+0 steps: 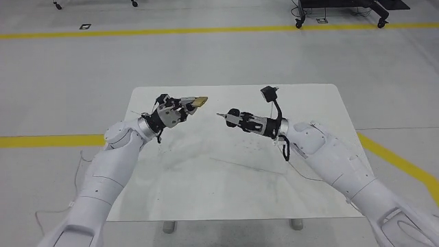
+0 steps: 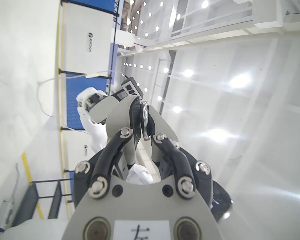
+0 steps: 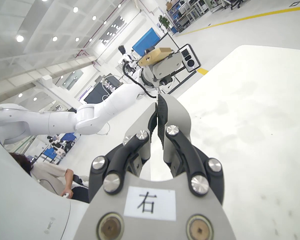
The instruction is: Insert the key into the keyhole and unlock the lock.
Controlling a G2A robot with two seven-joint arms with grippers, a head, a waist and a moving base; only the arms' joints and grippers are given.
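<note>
Above the far half of the white table [image 1: 206,192], both arms are raised with their grippers turned toward each other. The left arm is extended from the near left, its forearm angled to the right. The left gripper [image 1: 190,104] is clenched on the lock [image 1: 200,100], which projects from the fingertips toward the right, clear of the table surface. In the left wrist view the silver shackle of the lock [image 2: 144,117] is seen pinched between the two dark pads [image 2: 135,116].

The right arm is extended from the near right, its forearm angled to the left. The right gripper [image 1: 230,116] is clamped on the key [image 1: 221,115], whose thin silver blade points left toward the lock. Key tip and lock are recorded as near but apart, roughly level with each other.

The lock is noted as a brass-coloured rectangular padlock. From the right wrist view the lock [image 3: 155,55] is seen beyond the pressed-together fingers [image 3: 170,116], with a narrow brass face turned toward the right gripper [image 3: 159,101]. The keyhole cannot be made out with certainty. The part of the key inside the grip is hidden by the finger pads.
</note>
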